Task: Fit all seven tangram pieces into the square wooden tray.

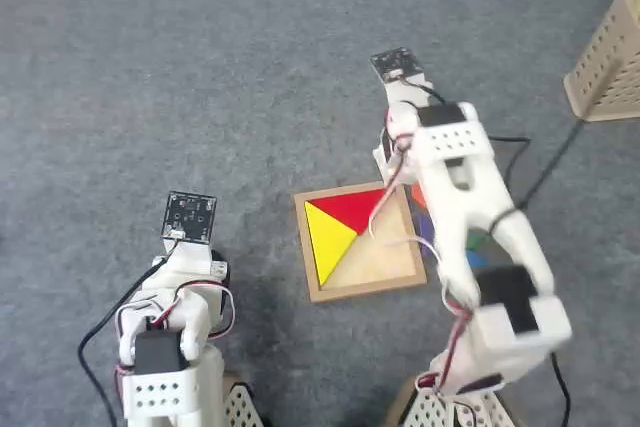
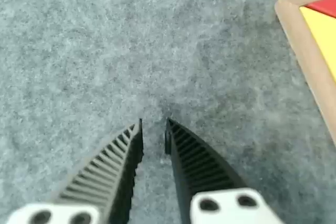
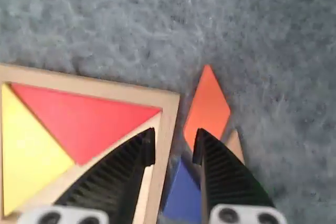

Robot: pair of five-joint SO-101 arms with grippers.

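The square wooden tray [image 1: 365,283] lies on grey carpet and holds a yellow triangle [image 1: 330,235] and a red triangle [image 1: 355,207]. In the high view the right arm [image 1: 450,167] stretches over the tray's right edge. My right gripper [image 3: 174,137] hovers narrowly open above the tray rim [image 3: 169,114] and the tip of an orange parallelogram [image 3: 208,103], which lies just outside the rim. A blue piece [image 3: 184,195] and a tan piece [image 3: 234,145] lie beside it. My left gripper [image 2: 154,125] rests over bare carpet, its fingers nearly together and empty, with the tray's corner [image 2: 294,40] off to one side.
More loose pieces, green [image 1: 482,241] and blue [image 1: 478,259], show right of the tray, partly under the right arm. A perforated beige box [image 1: 610,47] stands at the far right edge. Cables trail from both arms.
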